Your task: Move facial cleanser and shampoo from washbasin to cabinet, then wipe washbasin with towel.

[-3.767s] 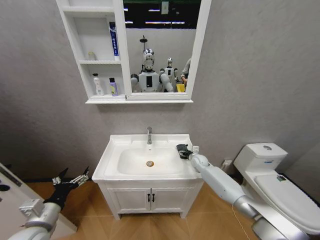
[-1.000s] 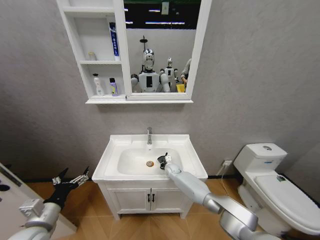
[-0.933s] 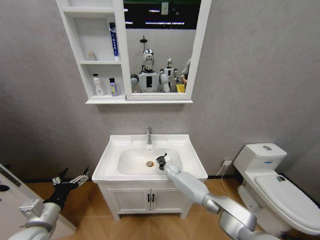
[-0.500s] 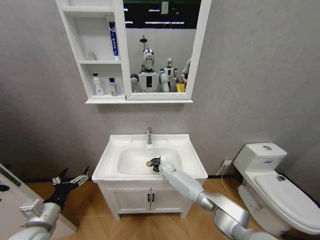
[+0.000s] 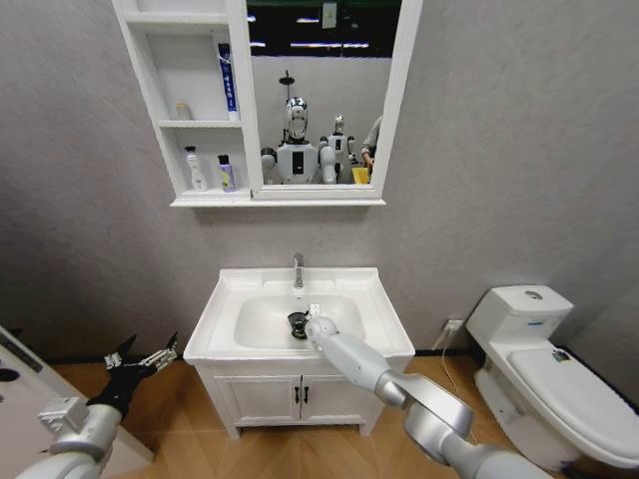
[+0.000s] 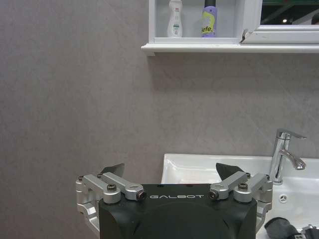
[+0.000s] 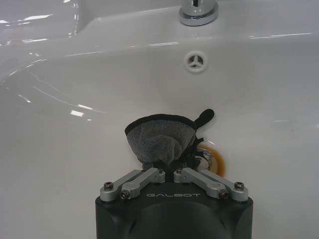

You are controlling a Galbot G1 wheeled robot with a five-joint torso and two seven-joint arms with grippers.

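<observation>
Down in the oval bowl of the white rectangular ceramic washbasin (image 5: 225,309), the right gripper (image 5: 300,324) presses a small dark grey folded towel (image 7: 159,137) against the porcelain, its jaws pinched closed on the cloth. The towel lies directly over the round metal drain (image 7: 212,157), so that just an edge of the drain ring peeks out beside it. From the right wrist view, the chrome faucet (image 7: 198,11) and the small overflow hole (image 7: 195,61) sit beyond the towel, on the far wall of the bowl. The left gripper (image 5: 140,364) hangs low and well apart from the basin, out to the robot's left, with its jaws spread wide. On the white wall-hung cabinet (image 5: 150,80) above, a white bottle (image 5: 197,170) and a purple bottle (image 5: 226,174) stand side by side on the lowest shelf, beside the tall framed mirror (image 5: 324,90).
</observation>
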